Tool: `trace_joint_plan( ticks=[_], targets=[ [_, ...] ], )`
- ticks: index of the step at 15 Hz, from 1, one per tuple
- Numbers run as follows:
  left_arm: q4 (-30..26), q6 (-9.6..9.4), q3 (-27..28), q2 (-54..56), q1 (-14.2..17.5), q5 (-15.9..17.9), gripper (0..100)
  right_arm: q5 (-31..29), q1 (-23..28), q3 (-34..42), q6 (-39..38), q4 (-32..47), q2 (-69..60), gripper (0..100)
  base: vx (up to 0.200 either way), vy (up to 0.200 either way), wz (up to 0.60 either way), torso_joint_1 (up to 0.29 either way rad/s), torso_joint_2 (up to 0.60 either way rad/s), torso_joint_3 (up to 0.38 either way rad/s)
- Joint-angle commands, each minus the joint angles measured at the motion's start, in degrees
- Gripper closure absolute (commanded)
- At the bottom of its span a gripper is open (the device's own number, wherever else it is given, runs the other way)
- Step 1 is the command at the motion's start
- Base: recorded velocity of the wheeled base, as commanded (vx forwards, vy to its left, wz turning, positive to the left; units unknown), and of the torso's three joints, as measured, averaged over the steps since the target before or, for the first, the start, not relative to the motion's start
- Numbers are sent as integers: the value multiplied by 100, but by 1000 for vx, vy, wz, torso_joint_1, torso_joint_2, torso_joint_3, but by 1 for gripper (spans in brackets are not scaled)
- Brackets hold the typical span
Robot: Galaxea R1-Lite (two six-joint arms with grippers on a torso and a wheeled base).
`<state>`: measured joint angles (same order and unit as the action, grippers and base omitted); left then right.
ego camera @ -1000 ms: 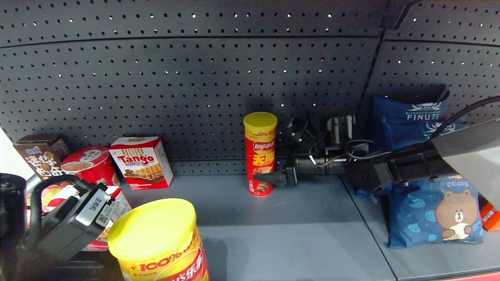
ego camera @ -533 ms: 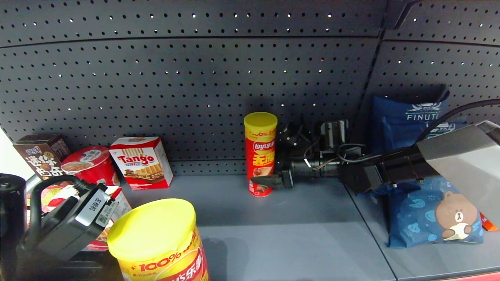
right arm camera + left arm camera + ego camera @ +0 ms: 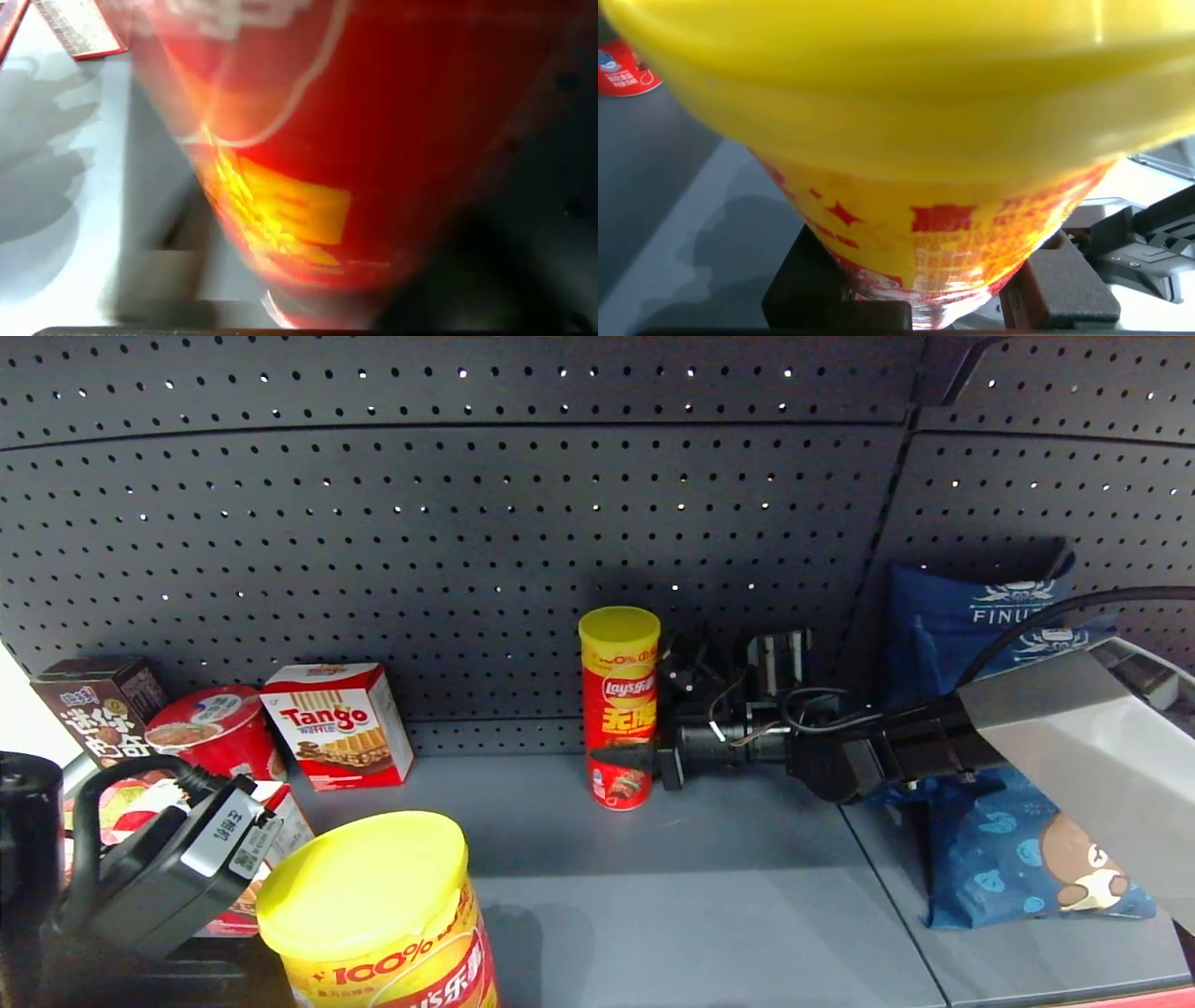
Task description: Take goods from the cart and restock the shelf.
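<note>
A tall red chips can with a yellow lid (image 3: 618,705) stands upright at the back middle of the grey shelf (image 3: 728,896). My right gripper (image 3: 627,758) comes in from the right and sits at the can's lower part; part of it crosses the can's front. The right wrist view has that can (image 3: 318,140) very close. At the lower left my left gripper (image 3: 271,896) is shut on a second, larger-looking chips can (image 3: 373,905) with a yellow lid. That held can (image 3: 924,187) sits in the left gripper (image 3: 934,303).
A wafer box (image 3: 338,723), a red cup (image 3: 217,728) and a brown box (image 3: 98,705) stand at the back left. Blue snack bags (image 3: 1018,840) lie on the right, under my right arm. A pegboard wall (image 3: 467,523) backs the shelf. Open shelf floor lies front and centre.
My right arm has pushed further left, so the gripper now overlaps the standing can more. That can has shifted slightly left. The left arm and its can have kept still.
</note>
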<state>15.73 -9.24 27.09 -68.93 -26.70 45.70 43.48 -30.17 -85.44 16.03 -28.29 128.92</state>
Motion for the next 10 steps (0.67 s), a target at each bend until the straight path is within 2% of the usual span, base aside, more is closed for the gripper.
trace_joint_plan(
  ticks=[1, 6, 10],
  targets=[
    [1, 1, -2, 2, -2, 0, 100, -7, -6, 37, 5, -9, 20, 100, 0, 0, 0, 0, 0, 0],
    [1, 1, -2, 2, -2, 0, 100, -68, -33, 89, -12, -1, -95, 100, 0, 0, 0, 0, 0, 0],
    [9, 1, -116, 28, -2, -9, 100, -209, -50, 432, -21, -9, -420, 100, 0, 0, 0, 0, 0, 0]
  ],
)
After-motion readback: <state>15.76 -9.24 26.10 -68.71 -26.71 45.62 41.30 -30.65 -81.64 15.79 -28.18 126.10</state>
